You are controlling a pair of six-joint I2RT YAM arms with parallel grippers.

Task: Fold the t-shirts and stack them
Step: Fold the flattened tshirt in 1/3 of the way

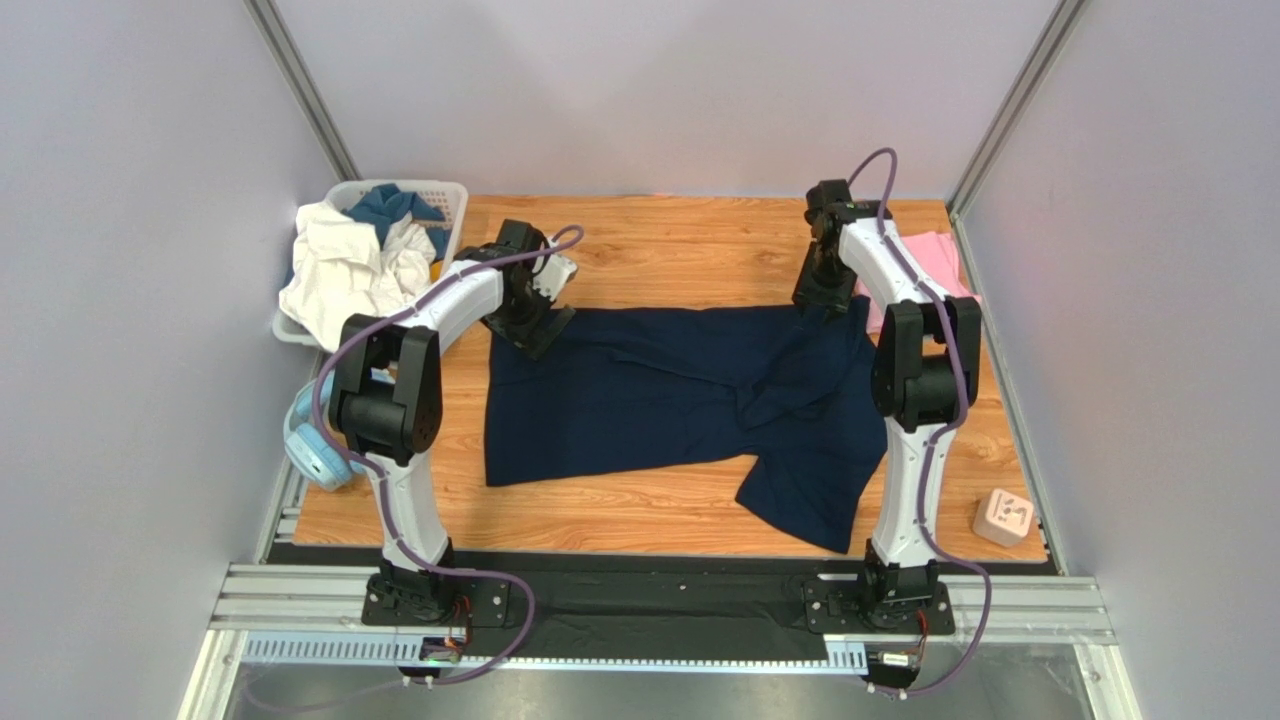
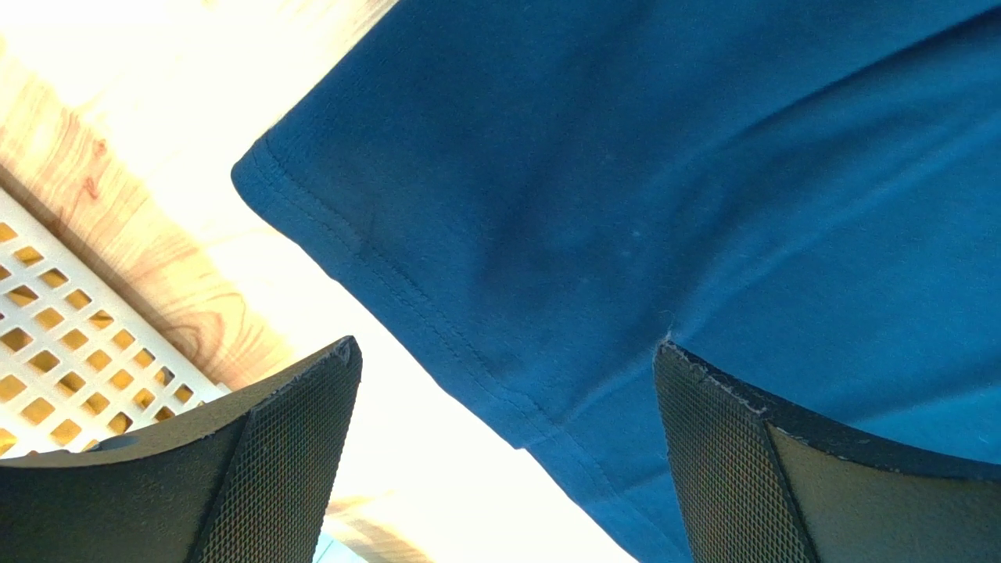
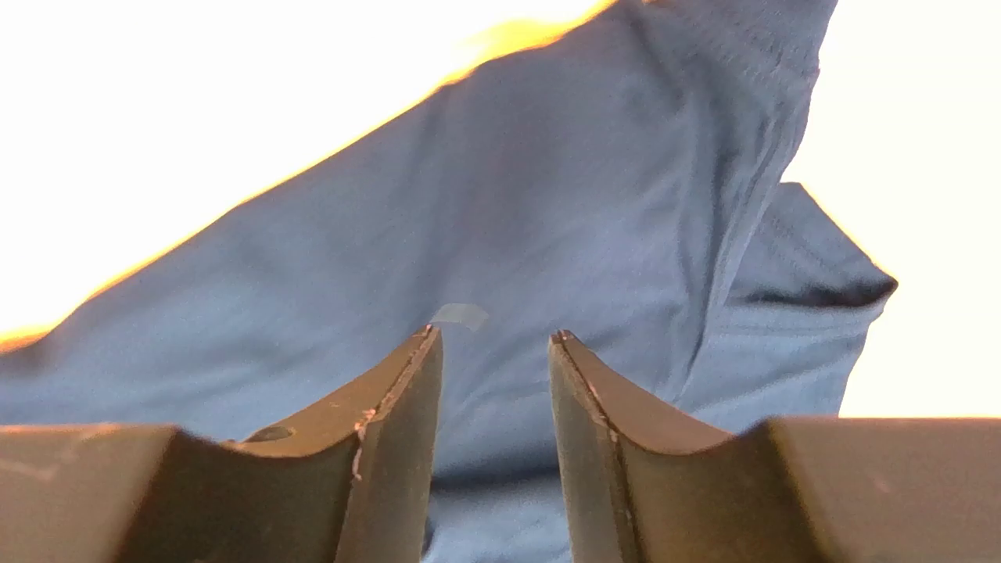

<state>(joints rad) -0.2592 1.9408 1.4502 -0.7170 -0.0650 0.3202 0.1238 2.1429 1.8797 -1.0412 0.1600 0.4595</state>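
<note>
White-shelled left arm [image 1: 451, 296] and right arm [image 1: 906, 488] with black joint housings [image 1: 388, 405], trailing purple cables [image 1: 890, 158], ending in black mesh-textured fingers [image 2: 270, 469].

Large t-shirt [image 1: 646, 398] spread flat at the middle of the desk [image 1: 631, 518]; smaller t-shirt [image 1: 938, 264] behind its right end, at the far right corner; basket [image 1: 445, 189] holding heaped clothes [image 1: 349, 270] at the far left corner; headphones [image 1: 313, 447] on the left edge; small block [image 1: 1004, 516] near the front right corner.
</note>
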